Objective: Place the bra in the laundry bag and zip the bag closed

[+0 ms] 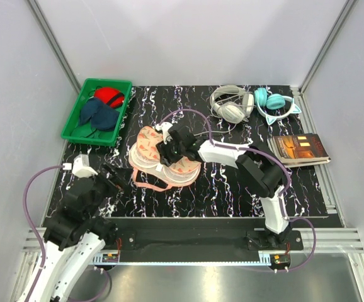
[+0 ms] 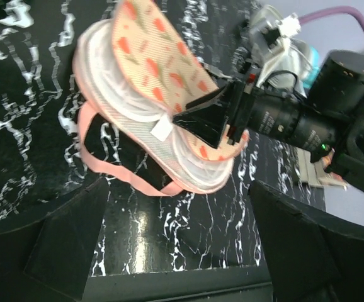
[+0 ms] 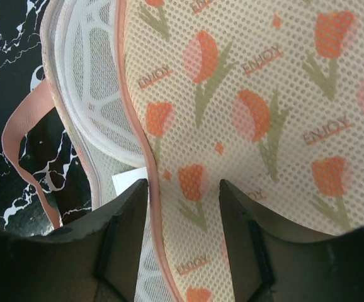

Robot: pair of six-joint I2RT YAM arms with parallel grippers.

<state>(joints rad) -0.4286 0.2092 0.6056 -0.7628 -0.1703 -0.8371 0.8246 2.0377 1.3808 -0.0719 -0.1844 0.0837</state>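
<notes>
The laundry bag (image 1: 145, 148) lies mid-table, a peach clamshell with tulip print, white mesh inside and a pink strap loop (image 2: 116, 173). Its top flap (image 2: 157, 56) stands tilted up off the lower shell. My right gripper (image 1: 169, 148) is down on the flap's near rim. In the right wrist view its jaws (image 3: 183, 195) stand partly apart astride the pink edging (image 3: 145, 151), and the fabric between them is not pinched. The red bra (image 1: 109, 96) lies in the green bin beside a dark blue garment (image 1: 99, 115). My left gripper (image 2: 194, 251) hangs open and empty, near-left of the bag.
The green bin (image 1: 72, 133) stands at the far left corner. White headphones (image 1: 230, 104) and teal cat-ear headphones (image 1: 275, 104) lie at the far right. A book (image 1: 298, 149) lies near the right edge. Grey walls close in three sides.
</notes>
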